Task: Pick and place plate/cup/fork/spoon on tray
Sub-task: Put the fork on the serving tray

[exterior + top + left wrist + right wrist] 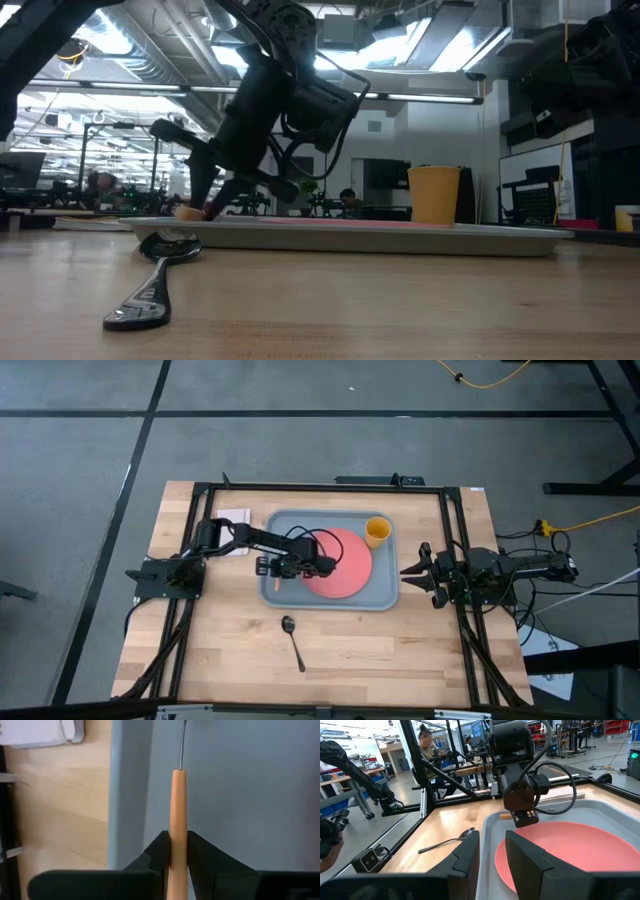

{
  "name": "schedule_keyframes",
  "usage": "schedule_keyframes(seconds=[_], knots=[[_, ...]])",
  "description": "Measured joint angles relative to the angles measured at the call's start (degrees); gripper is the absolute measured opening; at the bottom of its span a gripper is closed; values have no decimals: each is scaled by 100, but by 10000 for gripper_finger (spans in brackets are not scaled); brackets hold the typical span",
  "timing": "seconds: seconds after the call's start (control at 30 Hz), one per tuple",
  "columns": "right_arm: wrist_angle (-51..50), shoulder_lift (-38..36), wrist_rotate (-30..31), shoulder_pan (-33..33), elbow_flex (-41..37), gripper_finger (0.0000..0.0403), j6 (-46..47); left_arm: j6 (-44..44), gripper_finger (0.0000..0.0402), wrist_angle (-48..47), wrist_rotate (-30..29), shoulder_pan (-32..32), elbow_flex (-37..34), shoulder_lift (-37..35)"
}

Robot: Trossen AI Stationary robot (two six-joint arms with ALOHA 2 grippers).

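Note:
The grey-blue tray (385,595) lies mid-table and carries the coral plate (345,565) and the yellow cup (377,531) at its far right corner. My left gripper (275,568) is over the tray's left part, beside the plate, shut on the fork's orange handle (178,810). The fork's thin metal neck (182,745) points away over the tray floor, and its tines are out of view. The dark spoon (292,640) lies on the wood near the tray's near edge. My right gripper (412,572) is open and empty beside the tray's right rim. My left gripper pinches the fork's orange handle (178,851) between its two fingertips, partway along its length. The fingers come from above, slanting down, and lie across the handle. The fork lies low and about level over the tray's left part. I cannot tell whether it touches the tray floor.
A small white pad (232,517) lies on the wood off the tray's far left corner. The black frame rails (200,490) run round the table's edges. Bare wood stretches along the near side around the spoon. People sit in the room behind (427,745).

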Motion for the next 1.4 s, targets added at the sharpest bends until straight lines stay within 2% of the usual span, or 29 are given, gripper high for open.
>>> schedule_keyframes(seconds=[0.37,1.1,1.4], knots=[[1,0,1,0,0,99,0,-4,95,-14,167,-44,-178,-4],[1,1,0,-1,0,99,0,-39,93,133,179,-64,-191,-4],[1,-1,0,-2,0,99,0,162,93,-75,-300,122,48,-9]])
